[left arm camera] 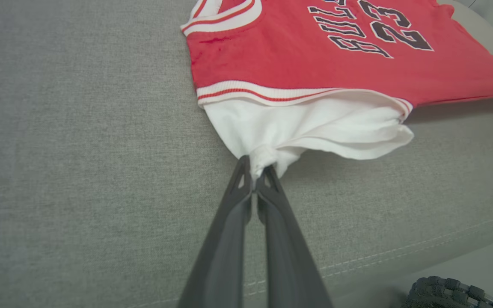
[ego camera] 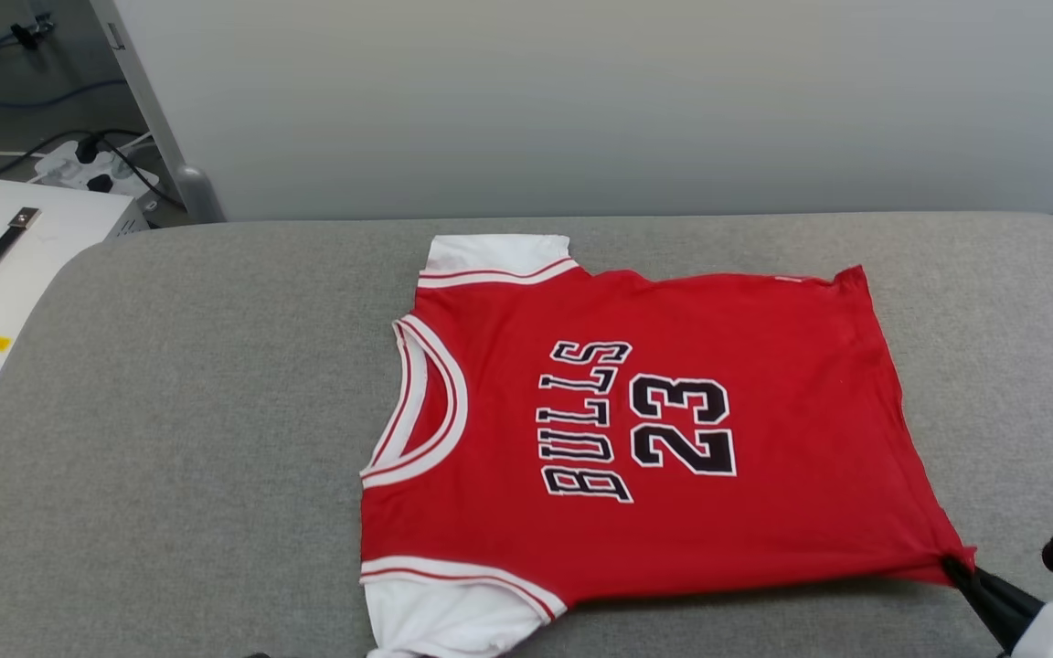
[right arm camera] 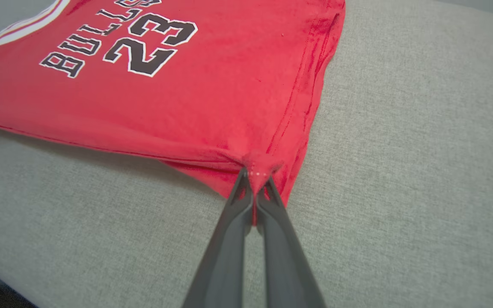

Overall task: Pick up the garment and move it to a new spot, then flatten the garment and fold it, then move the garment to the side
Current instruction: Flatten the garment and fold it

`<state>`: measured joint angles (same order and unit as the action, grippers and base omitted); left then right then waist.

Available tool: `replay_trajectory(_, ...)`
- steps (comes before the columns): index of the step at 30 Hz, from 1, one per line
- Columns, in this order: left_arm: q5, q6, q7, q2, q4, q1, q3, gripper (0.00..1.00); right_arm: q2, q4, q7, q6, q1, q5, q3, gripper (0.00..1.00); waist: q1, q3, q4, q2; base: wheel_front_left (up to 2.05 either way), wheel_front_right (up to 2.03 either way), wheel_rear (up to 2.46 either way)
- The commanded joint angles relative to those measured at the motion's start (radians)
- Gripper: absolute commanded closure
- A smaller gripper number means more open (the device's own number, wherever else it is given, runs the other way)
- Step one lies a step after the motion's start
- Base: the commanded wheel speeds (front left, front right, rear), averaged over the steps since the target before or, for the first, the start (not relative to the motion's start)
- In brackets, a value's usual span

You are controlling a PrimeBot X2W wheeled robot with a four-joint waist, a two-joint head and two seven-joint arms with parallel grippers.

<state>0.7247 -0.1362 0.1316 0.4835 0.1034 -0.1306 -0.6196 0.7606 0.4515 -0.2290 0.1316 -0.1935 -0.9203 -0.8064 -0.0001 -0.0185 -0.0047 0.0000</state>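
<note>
The garment (ego camera: 746, 366), a red jersey T-shirt with white sleeves and "BULLS 23" lettering, lies front up on the grey padded table (ego camera: 188, 439), collar to the left. My left gripper (left arm camera: 255, 167) is shut on the edge of the near white sleeve (left arm camera: 315, 124), which is bunched at the fingertips. My right gripper (right arm camera: 255, 177) is shut on the near hem corner (right arm camera: 268, 164), pinched into a point; in the head view this gripper (ego camera: 958, 565) sits at the lower right. The near edge of the garment is lifted slightly off the table, with a shadow under it.
A white case (ego camera: 5, 265) with a dark handle stands off the table's left end, with cables and a power strip (ego camera: 97, 164) on the floor behind it. A pale wall panel (ego camera: 581, 100) rises behind the table. Bare table surface lies left and right of the garment.
</note>
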Motion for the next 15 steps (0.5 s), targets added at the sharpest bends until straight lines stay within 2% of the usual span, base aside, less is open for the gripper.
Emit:
replay_trajectory(1, 0.011, -0.007, -0.007, 0.009, -0.011, -0.027, -0.002, 1.0, 0.012, -0.01, 0.007, -0.001, 0.03, -0.007, 0.013, 1.0, 0.0001, -0.016, 0.002, 0.0, 0.0, 0.0, 0.0)
replay_trajectory(8, 0.036, -0.015, -0.066, 0.037, -0.076, -0.088, -0.024, 1.0, 0.037, -0.107, 0.081, -0.001, 0.167, -0.014, 0.087, 1.0, 0.0001, -0.015, 0.002, 0.0, 0.0, 0.0, 0.0)
replay_trajectory(15, -0.023, -0.009, -0.042, 0.044, -0.076, 0.005, -0.021, 1.0, 0.008, -0.159, 0.112, -0.001, 0.196, -0.003, 0.209, 1.0, 0.0001, 0.01, 0.001, 0.0, 0.0, 0.0, 0.0)
